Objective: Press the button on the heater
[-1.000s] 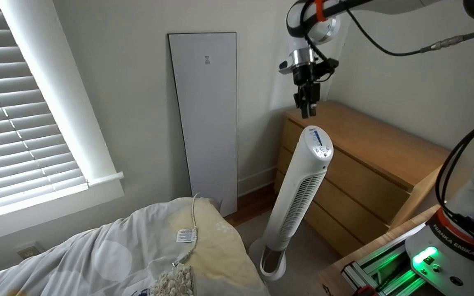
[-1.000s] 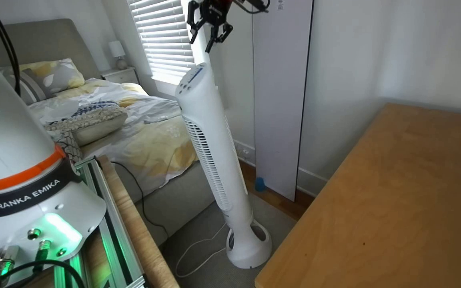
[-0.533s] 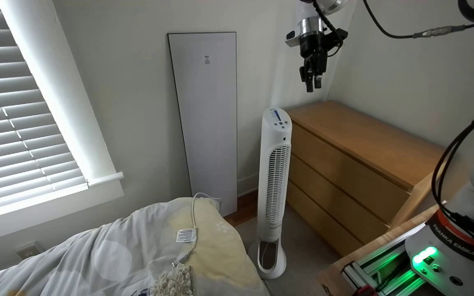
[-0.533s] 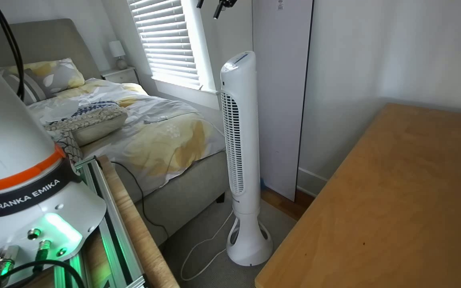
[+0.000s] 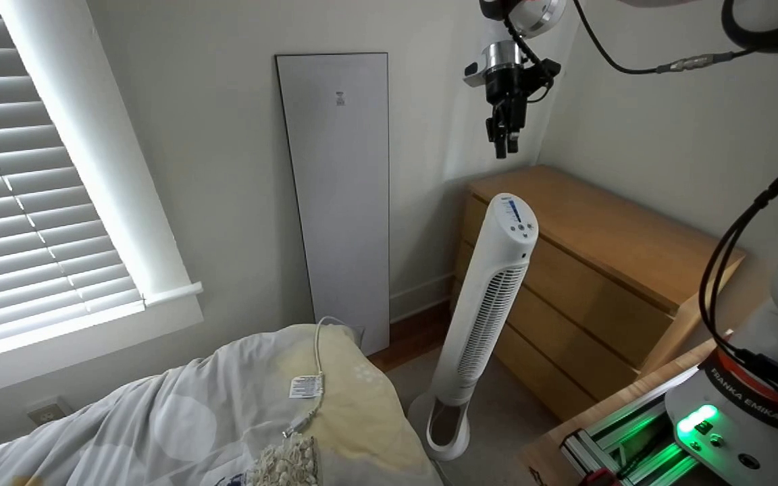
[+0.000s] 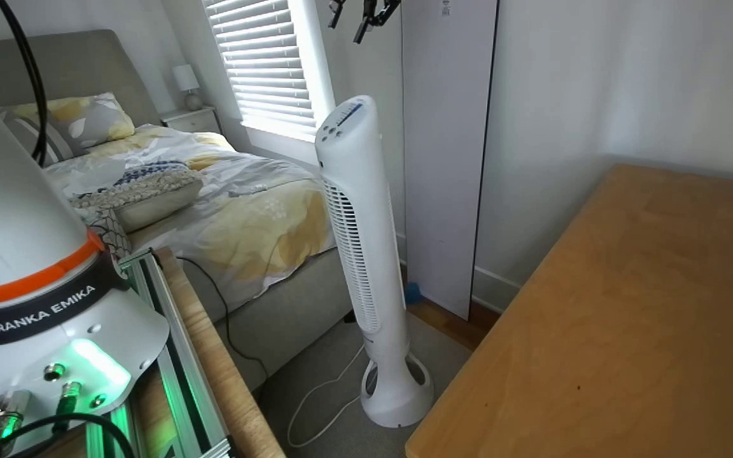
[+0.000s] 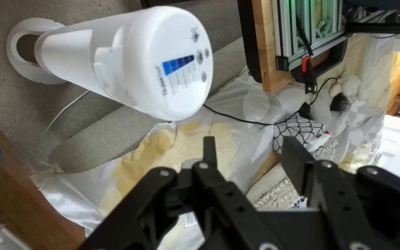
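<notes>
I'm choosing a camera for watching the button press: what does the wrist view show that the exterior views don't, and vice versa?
Only the wrist view shows the moulded piece on the back of the heater. Only the exterior views show the grille on its front and the wooden dresser. All three show the heater, its top buttons, the bed and the gripper.

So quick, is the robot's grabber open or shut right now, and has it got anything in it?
Gripper: open, holding nothing.
</notes>
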Robot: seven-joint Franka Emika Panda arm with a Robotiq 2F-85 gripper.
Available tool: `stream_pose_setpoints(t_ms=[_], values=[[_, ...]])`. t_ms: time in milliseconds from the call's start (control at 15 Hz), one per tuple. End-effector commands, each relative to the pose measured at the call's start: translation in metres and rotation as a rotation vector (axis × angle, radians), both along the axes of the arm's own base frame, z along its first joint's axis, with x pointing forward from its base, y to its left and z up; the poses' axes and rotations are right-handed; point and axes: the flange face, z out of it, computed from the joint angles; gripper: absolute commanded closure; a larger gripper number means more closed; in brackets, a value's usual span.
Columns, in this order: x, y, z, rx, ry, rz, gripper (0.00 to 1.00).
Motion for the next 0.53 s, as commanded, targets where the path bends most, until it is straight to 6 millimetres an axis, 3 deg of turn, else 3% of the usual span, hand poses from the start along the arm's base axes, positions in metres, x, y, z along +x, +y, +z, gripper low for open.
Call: stream_pose_setpoints(t_ms=[0, 200, 467], values=[[0.0105, -0.0029, 0.0018, -0.031, -0.117, -0.134, 0.22], [0.018, -0.0037, 0.0042, -0.048, -0.228, -0.273, 0.01], [0.0196, -0.0059, 0.0053, -0.06, -0.375, -0.452, 0.0]])
